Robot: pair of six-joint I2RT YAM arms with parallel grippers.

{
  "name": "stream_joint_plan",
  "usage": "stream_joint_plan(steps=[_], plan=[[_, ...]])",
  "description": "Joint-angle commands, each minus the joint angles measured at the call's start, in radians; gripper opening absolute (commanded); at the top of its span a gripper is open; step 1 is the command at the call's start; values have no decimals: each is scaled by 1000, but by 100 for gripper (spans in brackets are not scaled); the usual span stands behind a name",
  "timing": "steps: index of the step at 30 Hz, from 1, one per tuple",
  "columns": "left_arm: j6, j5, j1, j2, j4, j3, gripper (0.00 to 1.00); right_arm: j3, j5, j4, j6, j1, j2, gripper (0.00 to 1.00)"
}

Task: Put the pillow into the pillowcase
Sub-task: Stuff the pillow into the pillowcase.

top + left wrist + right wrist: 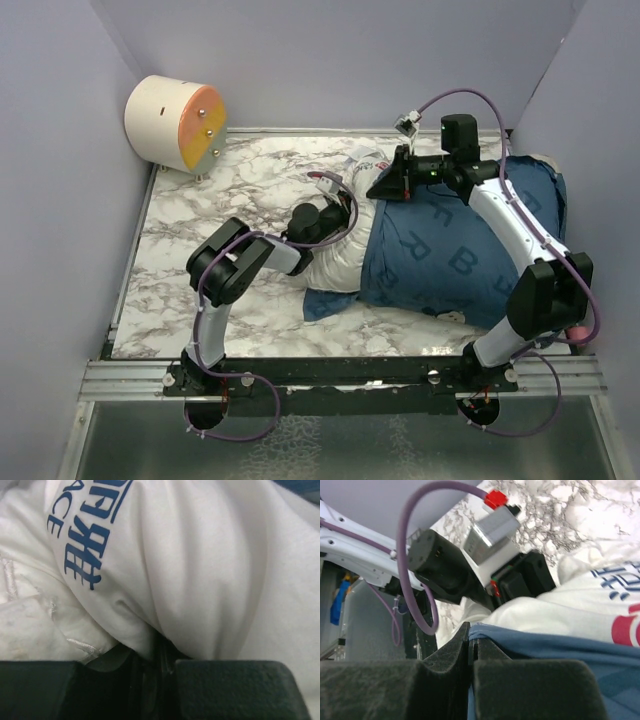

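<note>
Pillow (pixel 335 255): mid-bench, right half inside pillowcase (pixel 455 255), left end bulging out. Left claw (pixel 160 655) nearly closed, pinching pillow fabric. Right claw (pixel 470 645) clamped on pillowcase hem. Best kept: hem held taut and raised, pillow fed rightward in short pushes, corners tucked first.

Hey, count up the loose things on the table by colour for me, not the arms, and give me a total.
White: 1, the pillow
Blue: 1, the pillowcase
Cream with an orange face: 1, the cylinder
Total: 3
</note>
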State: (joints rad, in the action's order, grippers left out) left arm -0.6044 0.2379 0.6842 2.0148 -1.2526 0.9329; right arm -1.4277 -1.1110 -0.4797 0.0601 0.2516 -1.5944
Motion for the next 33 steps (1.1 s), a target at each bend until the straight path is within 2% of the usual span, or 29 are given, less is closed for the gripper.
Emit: stream_joint_plan(steps=[1,4,7,12,14,19,24,29,33], plan=[[32,93,158,81,105,88,12,-85,-198,246,162,69,-8,0],[68,97,198,96,173,99,12,-154,-174,261,192,66,-19,0],[51,75,203,72,120,23,12,-136,-134,249,182,37,-22,1],[36,40,149,-107,110,-104,20,-62,-75,208,114,-34,-39,1],[43,57,123,-202,187,-87,21,-118,-61,179,93,-37,-61,1],[142,111,103,-388,485,70,22,-318,-122,167,152,-25,-124,1],[164,138,87,-452,545,101,22,-432,-177,186,163,18,-98,1],[215,91,61,-494,541,68,22,-310,-250,257,118,29,30,1],[297,70,55,-519,572,27,22,-86,-280,108,-131,30,117,1]])
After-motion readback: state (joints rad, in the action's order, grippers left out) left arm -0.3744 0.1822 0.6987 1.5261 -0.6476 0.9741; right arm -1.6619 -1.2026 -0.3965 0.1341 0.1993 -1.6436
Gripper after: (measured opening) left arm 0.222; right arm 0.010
